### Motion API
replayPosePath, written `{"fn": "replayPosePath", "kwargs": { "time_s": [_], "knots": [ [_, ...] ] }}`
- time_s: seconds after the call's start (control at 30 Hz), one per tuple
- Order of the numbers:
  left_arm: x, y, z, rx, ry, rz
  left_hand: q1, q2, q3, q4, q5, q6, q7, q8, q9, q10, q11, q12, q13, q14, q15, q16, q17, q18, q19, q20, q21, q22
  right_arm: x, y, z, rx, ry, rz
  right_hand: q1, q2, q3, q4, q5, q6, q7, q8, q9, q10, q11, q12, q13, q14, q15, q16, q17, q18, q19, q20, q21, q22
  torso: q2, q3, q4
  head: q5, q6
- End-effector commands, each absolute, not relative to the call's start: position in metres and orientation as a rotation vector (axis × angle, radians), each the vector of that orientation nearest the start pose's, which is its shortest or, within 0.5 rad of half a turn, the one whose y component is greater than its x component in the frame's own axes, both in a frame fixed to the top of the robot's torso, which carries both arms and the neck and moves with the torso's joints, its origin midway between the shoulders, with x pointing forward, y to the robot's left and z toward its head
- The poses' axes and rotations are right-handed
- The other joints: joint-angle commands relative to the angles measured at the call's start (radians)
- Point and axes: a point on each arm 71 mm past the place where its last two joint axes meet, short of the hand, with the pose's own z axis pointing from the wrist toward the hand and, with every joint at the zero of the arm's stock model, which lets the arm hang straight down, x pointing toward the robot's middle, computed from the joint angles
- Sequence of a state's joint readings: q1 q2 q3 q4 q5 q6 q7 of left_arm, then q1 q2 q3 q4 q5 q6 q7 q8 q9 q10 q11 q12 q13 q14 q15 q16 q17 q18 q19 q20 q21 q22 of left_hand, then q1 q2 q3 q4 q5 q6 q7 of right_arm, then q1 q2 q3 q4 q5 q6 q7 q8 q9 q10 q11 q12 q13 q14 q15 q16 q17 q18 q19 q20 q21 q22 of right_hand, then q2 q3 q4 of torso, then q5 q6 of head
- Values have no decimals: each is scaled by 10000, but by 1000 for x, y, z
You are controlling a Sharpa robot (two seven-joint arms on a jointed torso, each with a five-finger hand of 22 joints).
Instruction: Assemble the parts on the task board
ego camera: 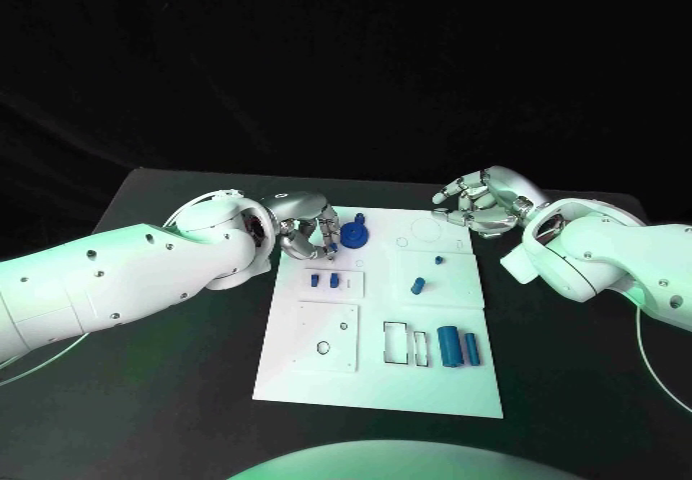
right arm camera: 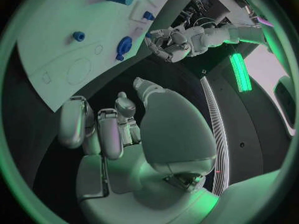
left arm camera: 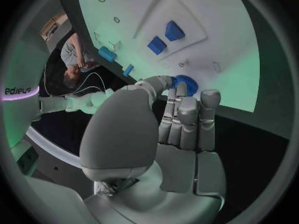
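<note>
Left silver hand [ego camera: 306, 238] pinches a small blue piece beside the round blue plastic gear [ego camera: 355, 236] at upper centre of the white task board [ego camera: 378, 390]; right silver hand [ego camera: 480, 205], empty with fingers curled, stands farther.

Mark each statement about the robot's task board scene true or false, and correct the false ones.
1. The left hand is at the round blue part near the board's far edge. True; its fingers grip a small blue piece beside the part.
2. The right hand holds a blue cylinder. False: it holds nothing and hovers beyond the task board, off its far right corner.
3. A blue cylinder lies on the board's near right part. True.
4. The two small blue blocks are stacked on each other. False: they sit side by side.
5. The board is black on a white table. False: white board, black table.
</note>
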State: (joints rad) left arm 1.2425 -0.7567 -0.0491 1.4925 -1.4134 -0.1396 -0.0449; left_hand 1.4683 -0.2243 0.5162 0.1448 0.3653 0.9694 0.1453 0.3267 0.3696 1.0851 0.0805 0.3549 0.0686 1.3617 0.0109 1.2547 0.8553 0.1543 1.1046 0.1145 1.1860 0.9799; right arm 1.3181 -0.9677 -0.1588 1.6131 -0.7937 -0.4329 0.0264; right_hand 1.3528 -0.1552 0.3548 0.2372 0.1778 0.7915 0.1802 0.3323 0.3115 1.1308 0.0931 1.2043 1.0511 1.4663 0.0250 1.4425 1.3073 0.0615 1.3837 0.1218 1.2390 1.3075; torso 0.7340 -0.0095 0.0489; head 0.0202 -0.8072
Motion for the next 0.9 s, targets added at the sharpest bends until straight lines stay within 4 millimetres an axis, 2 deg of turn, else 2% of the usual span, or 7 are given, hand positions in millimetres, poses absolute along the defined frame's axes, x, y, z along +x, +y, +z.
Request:
{"fn": "replayPosePath", "kwargs": {
  "time_s": [0.03, 0.37, 0.6, 0.9],
  "knots": [
    [489, 161, -179, 2644, 18160, -7640, -113, 2, -28, 12, -34, 40, 16, -54, -10, 65, 35, -46, -16, 62, -11, 34, -3, -134, 45, -6, 8, -6, 475, -244, -165, 4203, 16761, 9263, 19, 13, -14, 57, 31, -1, -22, 9, 10, 33, -12, -15, 9, 352, -101, -39, 101, 193, -28, -20, -59, 627, 7, -7, -4, 8, -8],
    [489, 168, -181, 2607, 18469, -7406, -111, 3, -27, 10, -34, 48, 15, -54, -9, 74, 34, -61, -16, 61, -11, 34, -7, -135, 47, -5, 9, -2, 475, -244, -165, 4202, 16763, 9261, 19, 13, -14, 57, 31, -1, -22, 9, 10, 33, -12, -15, 9, 352, -101, -39, 101, 193, -28, -20, -59, 627, 8, 6, -27, 49, -24],
    [490, 167, -183, 2659, 18613, -7350, -104, 5, -24, 4, -34, 55, 11, -58, -8, 85, 32, -84, -15, 53, -11, 25, -35, -133, 41, -3, 3, -10, 475, -243, -165, 4200, 16763, 9267, 19, 13, -14, 57, 31, -1, -22, 9, 10, 33, -12, -15, 9, 352, -101, -39, 101, 193, -28, -20, -59, 627, 12, 15, -22, 62, -41],
    [494, 162, -194, 2690, 18754, -7369, -106, 2, -27, 4, -38, 56, 14, -64, -9, 94, 34, -103, -15, 56, -10, 32, -25, -136, 50, -3, 10, 3, 474, -243, -165, 4185, 16764, 9279, 19, 13, -14, 57, 31, -1, -22, 9, 10, 33, -12, -15, 9, 352, -101, -39, 101, 193, -28, -20, -59, 627, -1, 7, -12, 70, -33]
  ]
}}
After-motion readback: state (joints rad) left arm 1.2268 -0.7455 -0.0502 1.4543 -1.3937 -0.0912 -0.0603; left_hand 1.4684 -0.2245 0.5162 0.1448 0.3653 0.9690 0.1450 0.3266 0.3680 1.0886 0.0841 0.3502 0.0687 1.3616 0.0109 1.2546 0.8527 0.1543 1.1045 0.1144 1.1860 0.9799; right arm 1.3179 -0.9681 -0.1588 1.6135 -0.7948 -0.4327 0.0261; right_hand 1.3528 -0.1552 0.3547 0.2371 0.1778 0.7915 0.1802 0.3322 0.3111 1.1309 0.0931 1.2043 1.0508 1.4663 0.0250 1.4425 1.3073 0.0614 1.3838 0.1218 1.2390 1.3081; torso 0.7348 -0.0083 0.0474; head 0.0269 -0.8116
